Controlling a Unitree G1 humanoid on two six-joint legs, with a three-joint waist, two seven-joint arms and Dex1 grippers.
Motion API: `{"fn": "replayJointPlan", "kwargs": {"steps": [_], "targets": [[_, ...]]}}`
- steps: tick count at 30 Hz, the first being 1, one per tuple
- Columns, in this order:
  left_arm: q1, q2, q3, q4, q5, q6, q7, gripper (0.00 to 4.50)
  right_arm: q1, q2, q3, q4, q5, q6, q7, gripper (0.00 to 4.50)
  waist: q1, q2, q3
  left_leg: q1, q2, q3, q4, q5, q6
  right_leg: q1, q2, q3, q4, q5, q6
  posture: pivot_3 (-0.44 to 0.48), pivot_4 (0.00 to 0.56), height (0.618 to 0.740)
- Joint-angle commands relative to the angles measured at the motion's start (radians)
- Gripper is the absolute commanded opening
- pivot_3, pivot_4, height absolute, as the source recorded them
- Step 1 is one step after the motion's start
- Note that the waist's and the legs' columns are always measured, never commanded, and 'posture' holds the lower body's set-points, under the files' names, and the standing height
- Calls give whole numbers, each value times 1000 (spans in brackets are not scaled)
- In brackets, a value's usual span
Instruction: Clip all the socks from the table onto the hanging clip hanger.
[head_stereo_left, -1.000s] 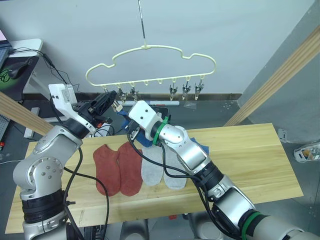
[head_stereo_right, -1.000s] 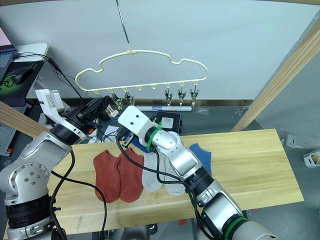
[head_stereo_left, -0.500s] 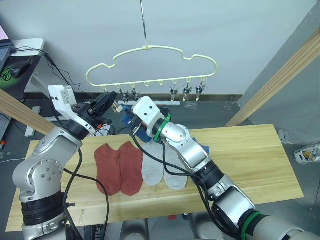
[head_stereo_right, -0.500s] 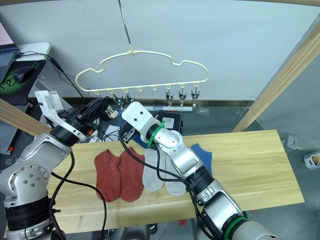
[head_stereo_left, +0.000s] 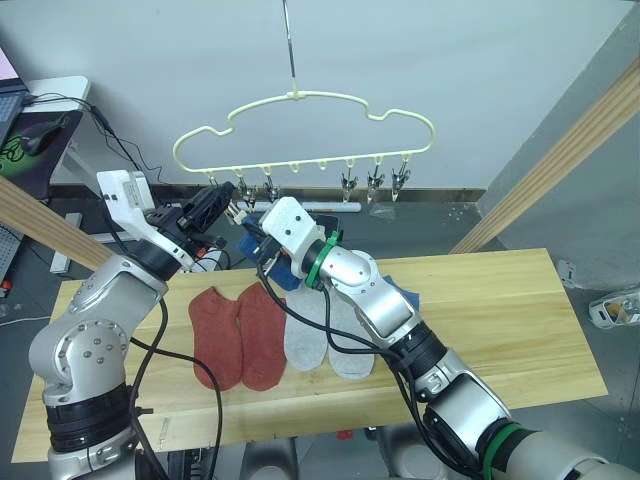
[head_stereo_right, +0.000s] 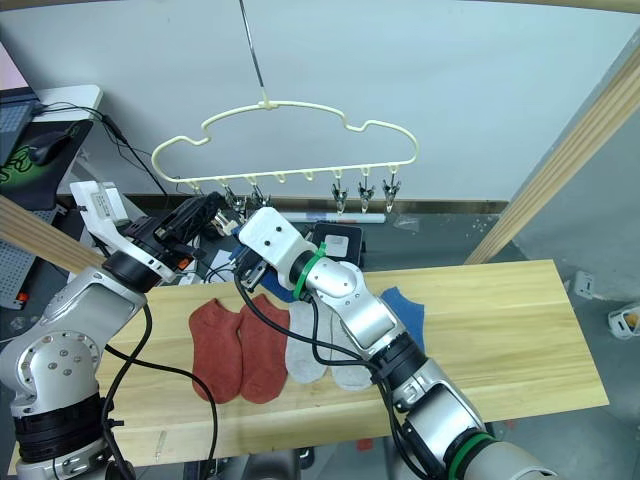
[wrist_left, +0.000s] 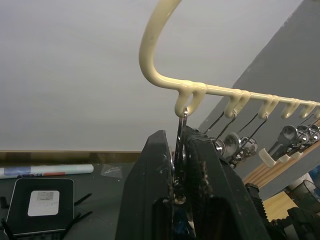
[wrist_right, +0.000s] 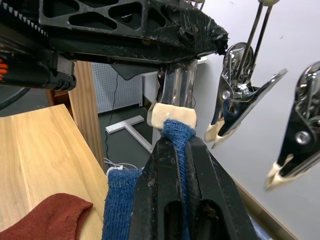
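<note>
Two rust-red socks (head_stereo_left: 240, 335); two grey socks (head_stereo_left: 320, 338)

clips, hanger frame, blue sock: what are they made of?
Clips: shiny metal by the glare, with cream tips, likely plastic or rubber. Hanger frame: pale yellow, smooth and matte, probably plastic or coated wire. Blue sock: soft knit, ribbed stitches visible.

A pale-yellow clip hanger (head_stereo_left: 303, 130) is hung by its hook, with metal clips in a row beneath. A blue sock (wrist_right: 176, 145) is held up with its tip at the pads of the leftmost clip (wrist_right: 175, 100). On the table (head_stereo_left: 500, 310) four socks are laid side by side — two rust-red (head_stereo_left: 240, 335), two grey (head_stereo_left: 322, 335) — and a second blue sock (head_stereo_right: 403, 312) is partly hidden.
</note>
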Motion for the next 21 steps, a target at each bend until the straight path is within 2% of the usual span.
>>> {"fn": "replayJointPlan", "kwargs": {"steps": [1, 6, 10, 13, 17, 21], "targets": [[23, -1, -3, -25, -19, 12, 5, 1371, -36, 116, 9, -33, 25, -37, -2, 0, 0, 0, 0, 0, 0, 0, 0, 0, 0, 0, 0, 0, 0, 0, 0, -33, 279, 740], [35, 12, 5, -34, -39, 26, 6, 2868, -40, 117, 12, -25, 32, -34, -8, 0, 4, -1, 0, -2, 0, -3, 2, 0, 0, 0, -1, -3, 0, 0, 0, -33, 279, 740], [49, 30, 13, -41, -33, 31, 4, 2868, -38, 118, 9, -25, 49, -21, -3, 0, 3, 0, 0, -7, 0, -8, 8, 0, 0, 0, -1, -7, 1, 0, 0, -33, 279, 740], [61, 51, 12, -43, -7, 20, -5, 2889, -34, 111, 10, -28, 53, 7, 4, 711, 7, 0, 0, -10, 0, -14, 13, -1, 1, 0, -3, -17, 2, 1, -1, -28, 279, 740], [91, 76, -3, -54, 44, -11, -27, 2889, -18, 80, 35, -63, 42, 55, 28, 2114, 11, 0, 0, -10, -1, -18, 14, -2, 3, 1, -5, -21, 7, 1, -1, -27, 277, 740], [121, 88, -28, -69, 130, -70, -58, 2889, 43, 16, 41, -186, 57, 131, 70, 2114, 17, 0, -1, -10, -2, -21, 15, 0, 1, 0, -5, -23, 11, 1, -1, -27, 275, 740]]}}
